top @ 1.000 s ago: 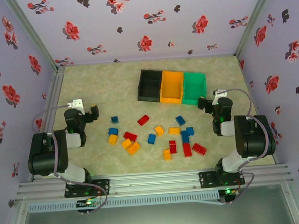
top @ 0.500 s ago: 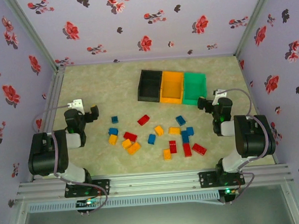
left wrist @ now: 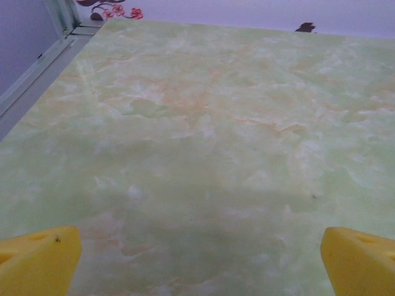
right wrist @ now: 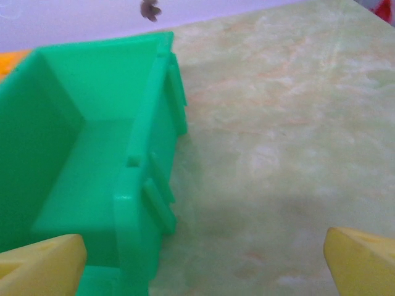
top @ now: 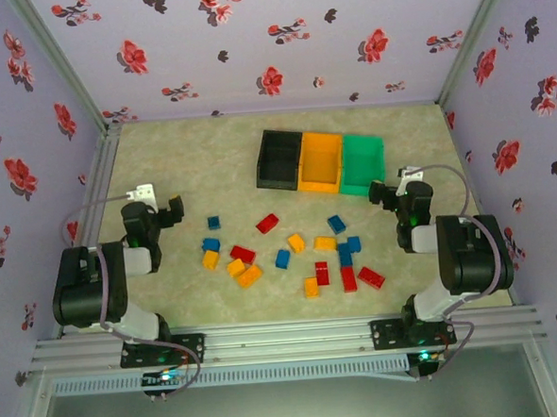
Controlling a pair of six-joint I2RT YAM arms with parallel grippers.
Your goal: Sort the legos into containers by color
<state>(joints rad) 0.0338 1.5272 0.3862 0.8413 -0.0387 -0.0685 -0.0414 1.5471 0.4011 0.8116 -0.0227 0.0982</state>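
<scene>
The left pincer hangs low over the left part of the table, its jaws wide apart and nothing held. In its wrist view the two yellow fingertips sit at the bottom corners, with bare marbled tabletop between them and ahead of them.

To the right of that pincer lies the scatter of bricks, red, blue and orange-yellow, all flat on the table. The one nearest the left pincer is a small blue brick, near its jaws but apart from them. The scatter runs on across the middle, and a blue brick lies near the right pincer, to its left.

Beyond the bricks, farther from both pincers' bases, three bins stand joined in a row: the black bin, the orange bin and the green bin.

The right pincer stands just beside the near right corner of the green bin, its jaws also spread wide and holding nothing. From its wrist camera the green bin rises ahead and to the left of the jaws. The left fingertip is close by the bin's near wall, whether touching I cannot tell, and the other fingertip is over bare table.

Compared with a second ago and half a second ago, nothing seems changed. Both pincers are in the same spots with the same spread, and every brick lies where it lay.
</scene>
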